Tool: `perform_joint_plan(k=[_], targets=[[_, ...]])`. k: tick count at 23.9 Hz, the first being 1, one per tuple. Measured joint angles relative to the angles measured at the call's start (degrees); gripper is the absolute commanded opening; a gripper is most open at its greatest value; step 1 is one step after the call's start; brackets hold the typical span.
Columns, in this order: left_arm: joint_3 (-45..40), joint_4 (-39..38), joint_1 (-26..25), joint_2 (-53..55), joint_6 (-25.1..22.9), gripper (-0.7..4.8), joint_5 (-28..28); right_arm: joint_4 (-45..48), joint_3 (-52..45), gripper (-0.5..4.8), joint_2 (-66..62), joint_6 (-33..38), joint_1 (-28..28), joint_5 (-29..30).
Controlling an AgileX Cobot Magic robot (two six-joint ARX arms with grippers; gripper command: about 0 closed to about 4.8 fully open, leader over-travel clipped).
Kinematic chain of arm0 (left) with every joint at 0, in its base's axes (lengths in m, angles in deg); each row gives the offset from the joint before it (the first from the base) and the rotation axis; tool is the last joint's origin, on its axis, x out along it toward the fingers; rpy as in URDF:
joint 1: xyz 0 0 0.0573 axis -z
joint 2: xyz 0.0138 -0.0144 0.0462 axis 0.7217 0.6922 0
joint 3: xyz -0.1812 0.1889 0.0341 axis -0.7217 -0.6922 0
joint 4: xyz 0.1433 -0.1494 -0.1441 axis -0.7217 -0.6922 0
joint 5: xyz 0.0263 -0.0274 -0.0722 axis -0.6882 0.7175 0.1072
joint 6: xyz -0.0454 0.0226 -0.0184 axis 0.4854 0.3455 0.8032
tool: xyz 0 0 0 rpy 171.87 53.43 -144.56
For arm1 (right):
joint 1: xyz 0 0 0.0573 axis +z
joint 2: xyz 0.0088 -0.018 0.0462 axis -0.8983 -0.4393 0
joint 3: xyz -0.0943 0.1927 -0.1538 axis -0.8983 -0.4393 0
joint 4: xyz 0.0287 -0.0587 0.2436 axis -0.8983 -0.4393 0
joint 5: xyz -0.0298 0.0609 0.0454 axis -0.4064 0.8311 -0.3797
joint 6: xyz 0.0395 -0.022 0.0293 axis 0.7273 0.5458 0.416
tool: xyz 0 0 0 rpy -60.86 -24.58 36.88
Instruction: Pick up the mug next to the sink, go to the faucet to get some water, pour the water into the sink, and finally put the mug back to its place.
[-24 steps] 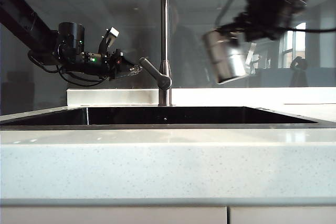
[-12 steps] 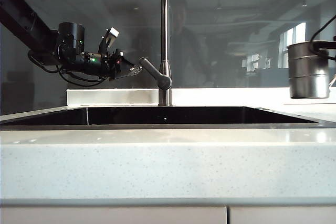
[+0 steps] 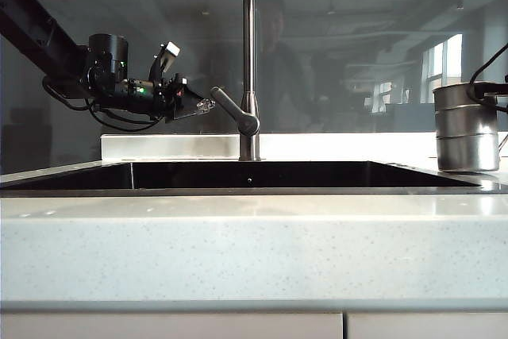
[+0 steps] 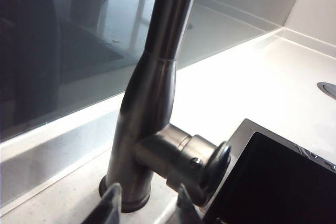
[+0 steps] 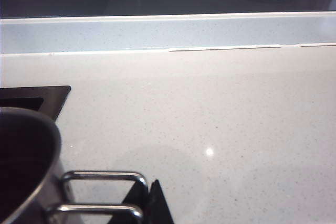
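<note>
Steel mug coming home to the stone counter beside the sink

Over at three o'clock in the exterior view the stainless mug [image 3: 467, 128] stands upright at the sink's [image 3: 238, 190] right end, and whether its base touches the white speckled counter [image 3: 254, 252] or hangs just above, I can't tell. The right gripper [image 5: 149, 200] is clenched on the thin wire handle [image 5: 102, 192]. Best play, I'd say: lower dead straight until the base sits flat, then let go without tugging the handle sideways. At nine o'clock the left gripper [image 4: 146, 203] hangs part open, fingers either side of the faucet's [image 3: 249, 57] lever [image 3: 232, 110], gripping nothing. Brands, labels, writing? None readable on mug, faucet or stone.
</note>
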Motion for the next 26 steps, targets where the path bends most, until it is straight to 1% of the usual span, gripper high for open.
perform_joint_plan(k=[7, 11, 12, 13, 14, 21, 23, 26], targets=[[0.0, 0.0, 0.0, 0.0, 0.6, 1.3, 0.0, 1.6, -0.5, -0.04, -0.5, 0.3, 0.0, 1.1], [0.0, 0.0, 0.0, 0.0, 0.6, 1.3, 0.0, 1.7, -0.5, 0.06, -0.5, 0.3, 0.0, 1.3], [0.0, 0.0, 0.0, 0.0, 0.6, 1.3, 0.0, 1.7, -0.5, 0.41, -0.5, 0.3, 0.0, 1.3], [0.0, 0.0, 0.0, 0.0, 0.6, 1.3, 0.0, 1.6, -0.5, 0.89, -0.5, 0.3, 0.0, 1.3], [0.0, 0.0, 0.0, 0.0, 0.6, 1.3, 0.0, 1.5, -0.5, 1.04, -0.5, 0.3, 0.0, 1.4], [0.0, 0.0, 0.0, 0.0, 0.6, 1.3, 0.0, 0.5, -0.7, 1.12, -0.5, 0.3, 0.1, 1.3], [0.0, 0.0, 0.0, 0.0, 1.2, 1.3, 0.5, 0.3, -1.0, 1.27, -0.4, 0.3, 0.1, 1.3], [0.0, 0.0, 0.0, 0.0, 2.6, 1.3, 1.1, -0.2, -2.3, 1.27, 0.8, 0.4, 0.1, 1.1]])
